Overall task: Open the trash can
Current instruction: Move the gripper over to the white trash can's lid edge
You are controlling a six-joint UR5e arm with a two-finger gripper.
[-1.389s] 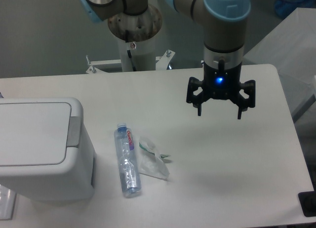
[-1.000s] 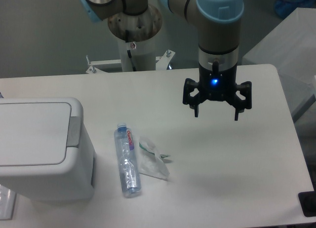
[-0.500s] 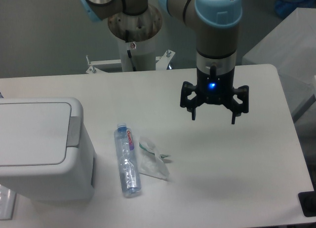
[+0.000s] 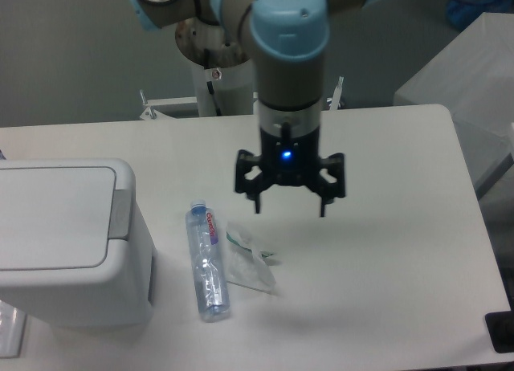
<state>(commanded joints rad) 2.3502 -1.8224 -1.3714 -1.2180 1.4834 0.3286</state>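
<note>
The white trash can (image 4: 68, 242) stands at the table's left edge, its flat lid (image 4: 52, 217) down and its grey push tab (image 4: 120, 214) on the right rim. My gripper (image 4: 290, 209) hangs open above the middle of the table, well to the right of the can, with nothing between its black fingers. It points down at a slight tilt, a blue light glowing on its body.
A clear plastic bottle (image 4: 206, 261) lies on the table just right of the can. A crumpled clear wrapper (image 4: 249, 262) lies beside the bottle. The arm's base column (image 4: 217, 58) rises behind the table's far edge.
The gripper has travelled left across the table, from the right side toward the middle, and a little nearer the bottle. It stays open. The can, bottle and wrapper have not moved.
</note>
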